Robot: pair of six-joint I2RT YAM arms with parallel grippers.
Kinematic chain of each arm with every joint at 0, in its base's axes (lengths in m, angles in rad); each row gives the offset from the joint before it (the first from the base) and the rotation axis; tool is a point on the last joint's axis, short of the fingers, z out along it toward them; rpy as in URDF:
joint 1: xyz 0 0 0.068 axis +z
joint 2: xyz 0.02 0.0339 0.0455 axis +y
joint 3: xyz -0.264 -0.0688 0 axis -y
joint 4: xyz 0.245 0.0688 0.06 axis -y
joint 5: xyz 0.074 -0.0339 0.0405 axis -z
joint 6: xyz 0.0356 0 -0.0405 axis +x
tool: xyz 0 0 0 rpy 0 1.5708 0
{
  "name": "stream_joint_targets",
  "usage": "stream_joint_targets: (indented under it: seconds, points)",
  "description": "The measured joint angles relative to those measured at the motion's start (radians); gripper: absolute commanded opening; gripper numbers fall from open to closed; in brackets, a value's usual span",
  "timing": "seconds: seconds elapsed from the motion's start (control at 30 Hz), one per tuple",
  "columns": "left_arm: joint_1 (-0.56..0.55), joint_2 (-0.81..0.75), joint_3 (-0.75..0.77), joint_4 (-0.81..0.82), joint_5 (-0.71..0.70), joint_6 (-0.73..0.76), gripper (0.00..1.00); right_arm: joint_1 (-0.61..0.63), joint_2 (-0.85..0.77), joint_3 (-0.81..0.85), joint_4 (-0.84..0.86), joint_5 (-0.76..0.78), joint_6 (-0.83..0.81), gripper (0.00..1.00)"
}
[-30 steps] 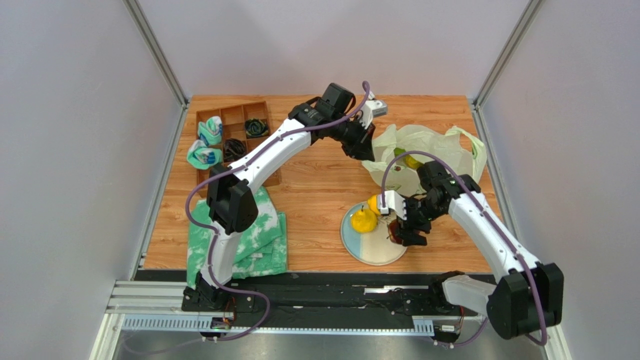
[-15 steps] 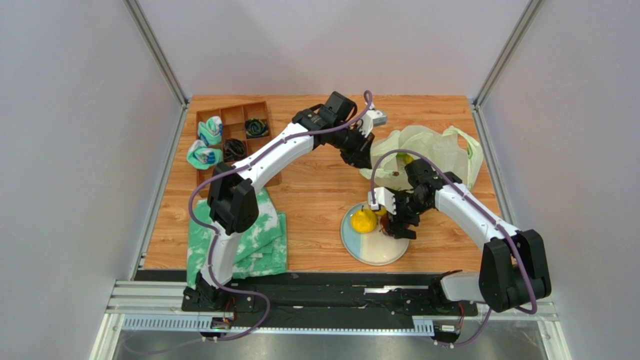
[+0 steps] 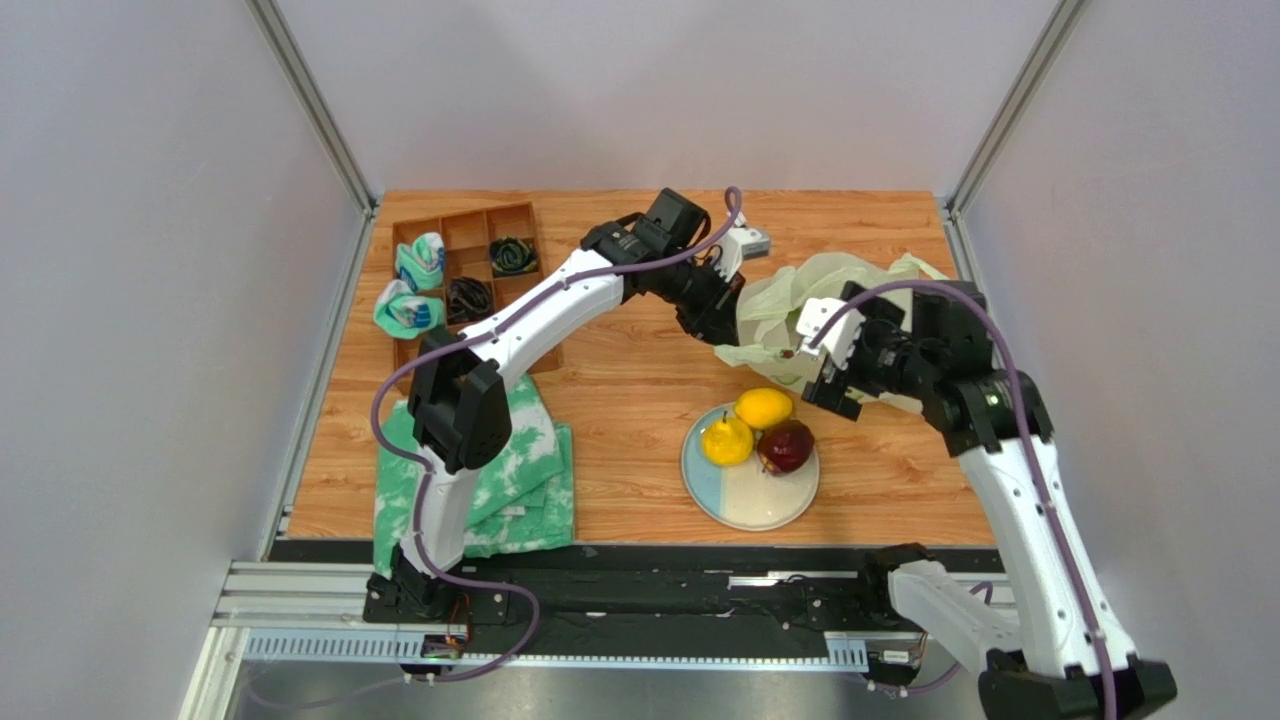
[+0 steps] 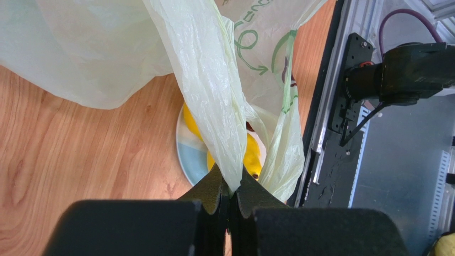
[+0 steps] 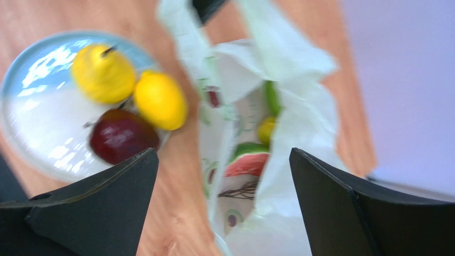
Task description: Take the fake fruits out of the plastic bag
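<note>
Your left gripper (image 4: 230,198) pinches the bag (image 3: 781,308) at its edge, holding it up. The right gripper (image 5: 223,154) gapes empty above its mouth. Three fruits (image 3: 763,407) sit on the plate (image 3: 751,507), and a watermelon slice (image 5: 246,162) lies inside. Snag the thin film reaching in, and the pinch may slip.

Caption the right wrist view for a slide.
Open right gripper faces the bag, watermelon slice inside; pear, lemon and plum on the plate.

On the plate (image 3: 747,503): pear (image 3: 727,441) at left, plum (image 3: 786,446) at right, lemon (image 3: 763,407) at the far rim. Behind the plate, slightly right: plastic bag (image 3: 812,293), watermelon slice (image 5: 245,162) inside. Left of the plate, on the surface (image 3: 631,390): folded cloth (image 3: 519,473). Far behind-left: compartment tray (image 3: 466,263).
</note>
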Motion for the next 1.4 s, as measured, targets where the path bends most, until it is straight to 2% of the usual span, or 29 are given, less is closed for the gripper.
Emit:
stream_joint_targets:
  seconds: [0.1, 0.13, 0.2, 0.23, 0.37, 0.43, 0.5, 0.57, 0.7, 0.77, 0.83, 0.97, 1.13, 1.4]
  points:
    - [0.002, -0.011, -0.007, -0.006, 0.003, 0.011, 0.00, -0.032, -0.076, -0.008, 0.124, 0.032, 0.110, 0.83]
    - [0.003, -0.014, -0.007, -0.010, 0.003, 0.017, 0.00, -0.037, -0.076, -0.019, 0.158, 0.044, 0.143, 0.69]
    - [0.003, -0.018, -0.007, -0.015, 0.003, 0.024, 0.00, -0.044, -0.018, -0.045, 0.242, 0.080, 0.213, 0.56]
    - [0.003, -0.020, -0.008, -0.019, 0.005, 0.028, 0.00, -0.049, 0.027, -0.048, 0.271, 0.096, 0.240, 0.42]
    - [0.003, -0.031, -0.021, -0.021, 0.007, 0.035, 0.00, -0.103, 0.296, -0.055, 0.367, 0.174, 0.322, 0.34]
    - [0.003, -0.049, -0.060, -0.020, 0.010, 0.036, 0.00, -0.158, 0.399, -0.084, 0.368, 0.211, 0.344, 0.34]
    - [0.003, -0.064, -0.097, -0.026, 0.010, 0.037, 0.00, -0.212, 0.416, -0.140, 0.349, 0.232, 0.351, 0.36]
    - [0.003, -0.079, -0.138, -0.031, 0.007, 0.042, 0.00, -0.258, 0.343, -0.240, 0.322, 0.253, 0.346, 0.40]
    - [0.003, -0.091, -0.181, -0.049, -0.019, 0.074, 0.00, -0.258, 0.070, -0.435, 0.290, 0.261, 0.322, 0.47]
    - [0.002, -0.091, -0.183, -0.058, -0.043, 0.100, 0.00, -0.253, -0.008, -0.494, 0.309, 0.261, 0.317, 0.52]
    - [0.000, -0.091, -0.183, -0.065, -0.066, 0.127, 0.00, -0.254, -0.008, -0.515, 0.341, 0.263, 0.325, 0.57]
    - [-0.002, -0.091, -0.182, -0.080, -0.097, 0.163, 0.00, -0.254, 0.197, -0.447, 0.395, 0.270, 0.378, 0.64]
    - [-0.002, -0.091, -0.181, -0.082, -0.106, 0.180, 0.00, -0.254, 0.455, -0.236, 0.420, 0.280, 0.475, 0.76]
    - [-0.014, -0.091, -0.148, -0.097, -0.105, 0.183, 0.00, -0.254, 0.724, 0.021, 0.420, 0.302, 0.596, 0.75]
